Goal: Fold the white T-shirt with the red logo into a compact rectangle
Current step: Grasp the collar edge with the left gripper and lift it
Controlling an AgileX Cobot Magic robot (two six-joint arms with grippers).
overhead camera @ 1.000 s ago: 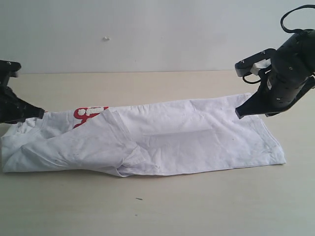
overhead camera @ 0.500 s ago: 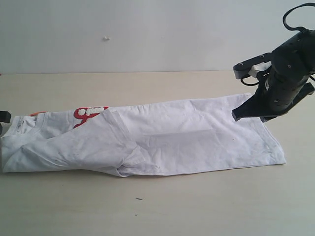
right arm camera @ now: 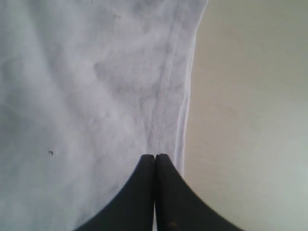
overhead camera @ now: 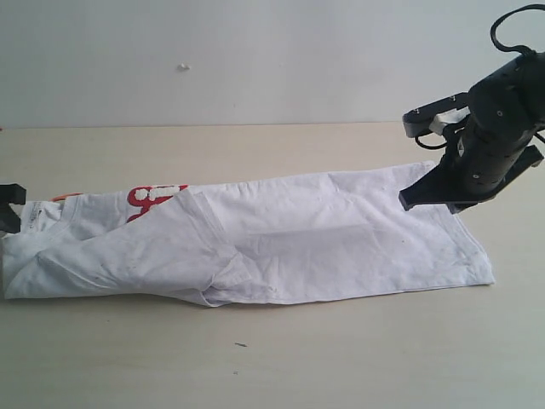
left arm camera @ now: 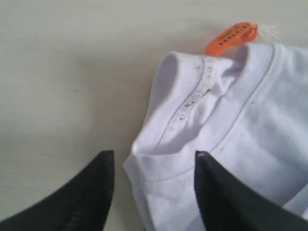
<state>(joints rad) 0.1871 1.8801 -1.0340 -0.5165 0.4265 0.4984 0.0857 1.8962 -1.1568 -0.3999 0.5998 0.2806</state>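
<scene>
The white T-shirt [overhead camera: 298, 239] lies on the table as a long strip folded lengthwise, collar end at the left, hem at the right. Part of the red logo [overhead camera: 153, 198] shows near the left end. My left gripper [overhead camera: 8, 207] is at the frame's left edge, open. In the left wrist view its fingertips [left arm camera: 154, 154] straddle the corner of the shirt [left arm camera: 240, 120] beside the ribbed collar [left arm camera: 202, 91] and the orange neck tag [left arm camera: 232, 36]. My right gripper [overhead camera: 411, 198] hovers over the far right corner, shut, tips [right arm camera: 155, 155] above the stitched hem [right arm camera: 166, 82], holding nothing I can see.
The light wooden table [overhead camera: 281, 358] runs back to a pale wall [overhead camera: 255, 51]. A small dark speck [overhead camera: 241, 345] lies on the table in front of the shirt.
My left gripper pulled back from the shirt's left end toward the frame edge, then crept in slightly. The right gripper shifted a little left and down. The shirt lies as before.
</scene>
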